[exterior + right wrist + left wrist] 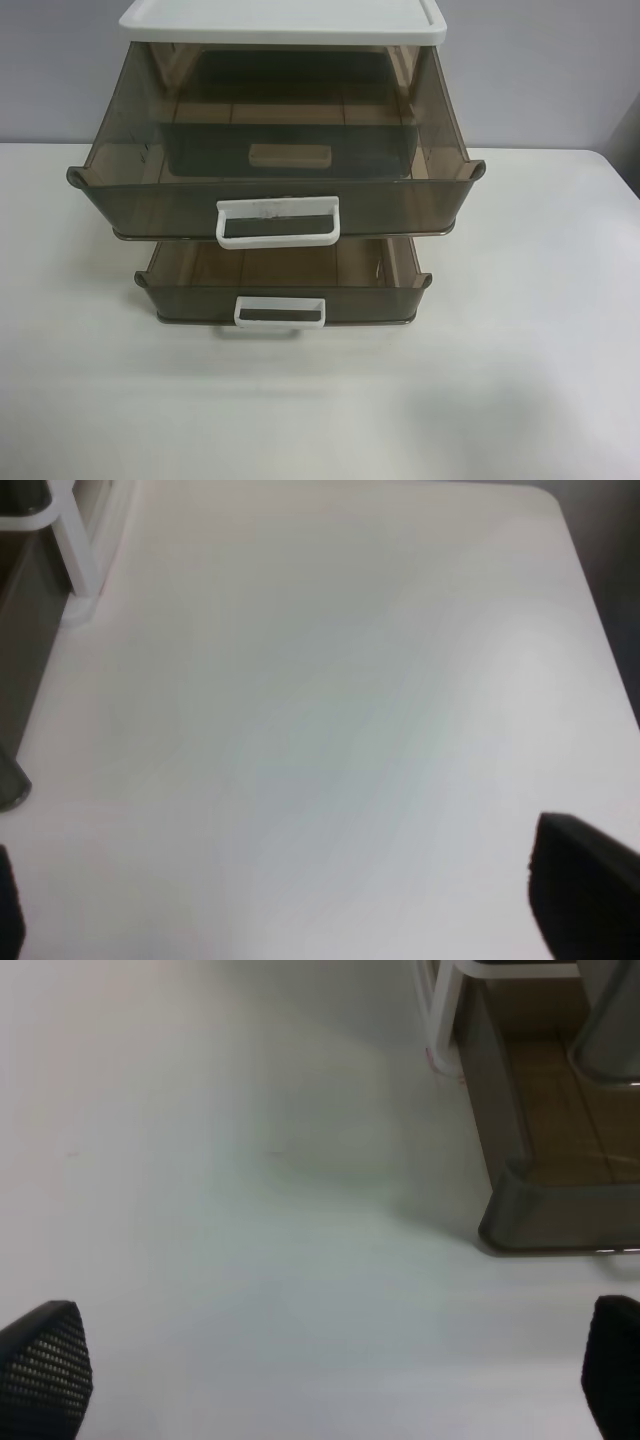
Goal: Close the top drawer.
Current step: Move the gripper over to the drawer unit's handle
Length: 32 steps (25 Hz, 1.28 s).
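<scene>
The top drawer [150, 205] is smoky-brown and translucent. It sits under the white lid [280, 20] and stands pulled far out toward the camera. Its wide white loop handle [278, 221] has grey scuffs. Neither arm shows in the exterior high view. My left gripper [330, 1380] is open and empty, well above the white table, with a brown drawer corner [530, 1210] ahead and to one side. My right gripper [300, 910] is open and empty over the table. A white handle [70, 540] and a dark drawer wall [20, 660] show at the edge of its view.
The drawer below [200, 295] is also pulled out, less far, with a smaller clean white handle [280, 311]. The unit stands on a white table [520, 350] against a grey wall. A pale block [290, 155] shows through the top drawer.
</scene>
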### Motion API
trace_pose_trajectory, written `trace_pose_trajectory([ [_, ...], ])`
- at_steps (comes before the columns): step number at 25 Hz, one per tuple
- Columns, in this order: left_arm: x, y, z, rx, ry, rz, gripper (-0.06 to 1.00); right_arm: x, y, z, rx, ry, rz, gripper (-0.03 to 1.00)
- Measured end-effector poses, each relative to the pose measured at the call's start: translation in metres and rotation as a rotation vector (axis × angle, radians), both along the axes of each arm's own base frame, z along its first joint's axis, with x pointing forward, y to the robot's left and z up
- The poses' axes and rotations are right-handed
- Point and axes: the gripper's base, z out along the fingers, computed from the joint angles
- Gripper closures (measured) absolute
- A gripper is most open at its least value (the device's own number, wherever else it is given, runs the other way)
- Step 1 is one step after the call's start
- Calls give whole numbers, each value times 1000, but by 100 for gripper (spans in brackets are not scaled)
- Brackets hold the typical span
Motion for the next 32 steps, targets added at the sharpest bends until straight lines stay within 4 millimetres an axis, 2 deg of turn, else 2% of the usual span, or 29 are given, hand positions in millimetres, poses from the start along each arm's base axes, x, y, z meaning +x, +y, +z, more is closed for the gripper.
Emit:
trace_pose_trajectory([
  [17,0,0,0,0,0,0,-5,0,0,1,0,-1,0,-3],
  [20,0,0,0,0,0,0,-5,6,3,20,-9,10,34,-3],
  [23,0,0,0,0,0,0,-5,28,12,55,-39,40,116,-3],
  [27,0,0,0,0,0,0,-5,72,31,96,-57,86,278,-3],
  [30,0,0,0,0,0,0,-5,106,55,110,-90,153,419,-3],
  [32,0,0,0,0,0,0,-5,127,80,115,-146,198,536,-3],
])
